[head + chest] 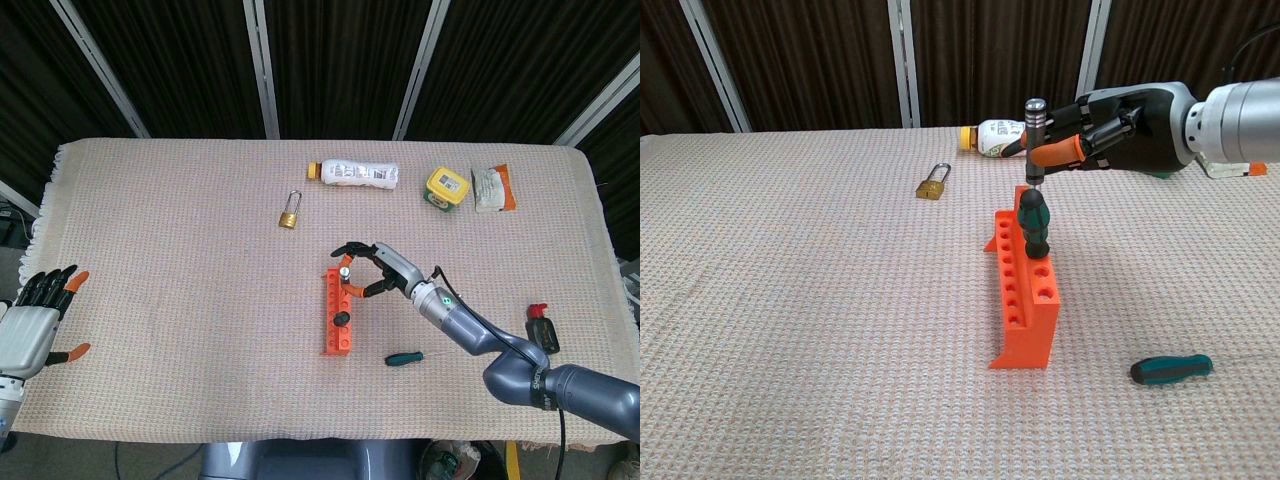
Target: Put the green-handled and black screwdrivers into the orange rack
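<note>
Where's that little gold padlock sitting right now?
In the head view the padlock lies on the table's far middle, just left of the lying bottle and beyond the orange rack.
</note>
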Controlling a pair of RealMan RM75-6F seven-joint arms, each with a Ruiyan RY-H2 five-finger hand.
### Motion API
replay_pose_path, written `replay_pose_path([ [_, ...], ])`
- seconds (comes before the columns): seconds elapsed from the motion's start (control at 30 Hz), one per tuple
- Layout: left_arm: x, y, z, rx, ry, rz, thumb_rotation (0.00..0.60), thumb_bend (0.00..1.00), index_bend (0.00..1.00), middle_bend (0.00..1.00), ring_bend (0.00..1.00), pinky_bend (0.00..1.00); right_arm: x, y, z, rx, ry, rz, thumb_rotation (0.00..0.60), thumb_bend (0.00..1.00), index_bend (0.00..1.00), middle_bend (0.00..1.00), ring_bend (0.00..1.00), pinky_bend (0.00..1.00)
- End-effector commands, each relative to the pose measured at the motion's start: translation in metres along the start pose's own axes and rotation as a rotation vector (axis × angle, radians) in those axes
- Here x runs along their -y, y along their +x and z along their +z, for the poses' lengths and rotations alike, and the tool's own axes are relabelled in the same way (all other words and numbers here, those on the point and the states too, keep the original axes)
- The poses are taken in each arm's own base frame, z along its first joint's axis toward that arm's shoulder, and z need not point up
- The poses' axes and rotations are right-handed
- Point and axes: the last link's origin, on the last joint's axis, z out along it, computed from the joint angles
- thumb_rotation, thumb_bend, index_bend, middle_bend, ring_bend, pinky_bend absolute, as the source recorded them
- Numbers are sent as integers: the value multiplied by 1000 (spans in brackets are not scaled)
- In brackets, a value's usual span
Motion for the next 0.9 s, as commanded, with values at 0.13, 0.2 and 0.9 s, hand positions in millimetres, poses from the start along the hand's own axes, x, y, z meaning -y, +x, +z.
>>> replay_pose_path([
  [0.13,-1,0,0,1,-2,1,600,90,74,0,0,0,-8,-1,2,-1,-13,7,600,399,593,212,0,0],
  [0.2,-1,0,0,1,-2,0,600,89,74,0,0,0,-9,-2,3,0,-16,10,600,397,594,212,0,0],
  [0.9,0,-2,0,5,-1,0,600,88,73,0,0,0,-23,-8,10,-7,-35,-8,600,324,570,210,0,0],
])
